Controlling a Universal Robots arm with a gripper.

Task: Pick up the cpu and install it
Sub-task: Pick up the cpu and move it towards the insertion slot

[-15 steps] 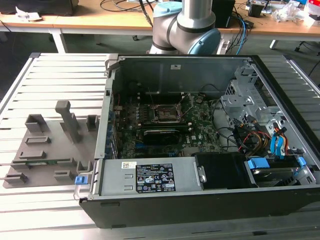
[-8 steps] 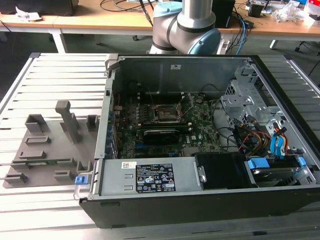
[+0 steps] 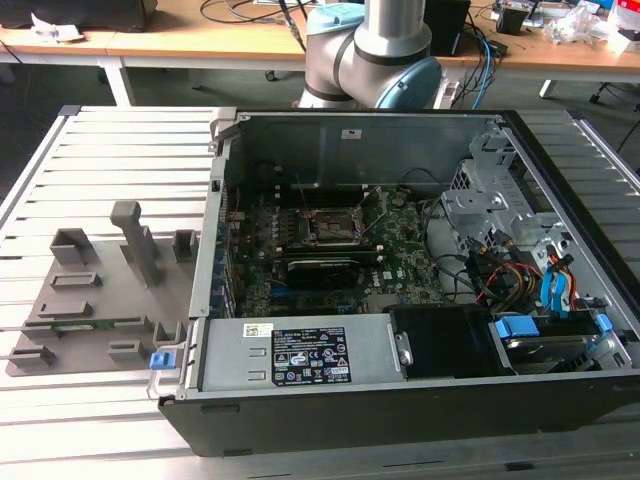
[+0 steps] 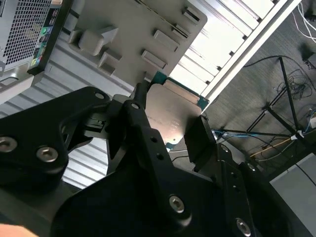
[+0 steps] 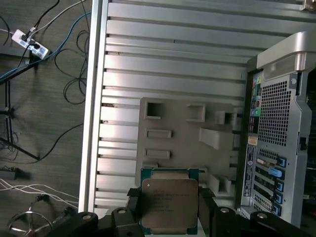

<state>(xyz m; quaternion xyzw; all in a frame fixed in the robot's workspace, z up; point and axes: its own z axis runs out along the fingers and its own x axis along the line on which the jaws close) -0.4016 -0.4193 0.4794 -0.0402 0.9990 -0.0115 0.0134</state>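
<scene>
The pincer [image 5: 170,200] is gripping the cpu [image 5: 169,207] by its edges over the grey parts tray [image 5: 182,133] on the bench [image 5: 173,64], beside the computer case [image 5: 276,123].

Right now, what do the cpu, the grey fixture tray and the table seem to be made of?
The cpu, held in the pincer: metal lid with a dull pale sheen, on a green board edge. The fixture tray: matte grey, probably plastic, no glare. The table: likely slotted aluminium, by its bright streaky reflections.
</scene>
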